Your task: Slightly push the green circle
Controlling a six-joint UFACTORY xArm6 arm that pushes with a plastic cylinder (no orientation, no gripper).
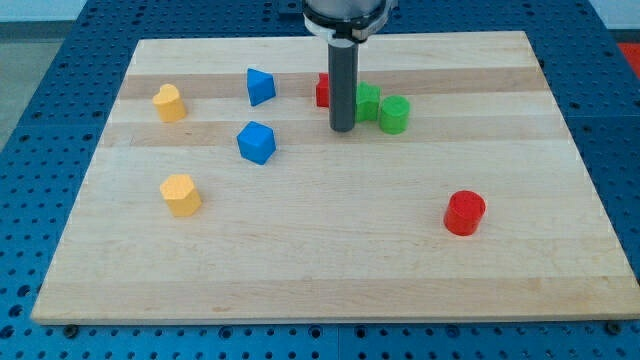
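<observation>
The green circle (pixel 394 114) is a small green cylinder in the upper middle of the wooden board (pixel 330 250). A second green block (pixel 367 102) sits just to its left, touching or nearly touching it, its shape partly hidden by the rod. My tip (pixel 343 128) stands at the lower left of these two green blocks, right next to the second green block and about a block's width from the green circle. A red block (pixel 323 90) is mostly hidden behind the rod.
A blue block (pixel 260 86) and a blue cube-like block (pixel 256 142) lie left of my tip. Two yellow blocks (pixel 170 102) (pixel 181 194) sit at the view's left. A red cylinder (pixel 464 212) stands at the lower right.
</observation>
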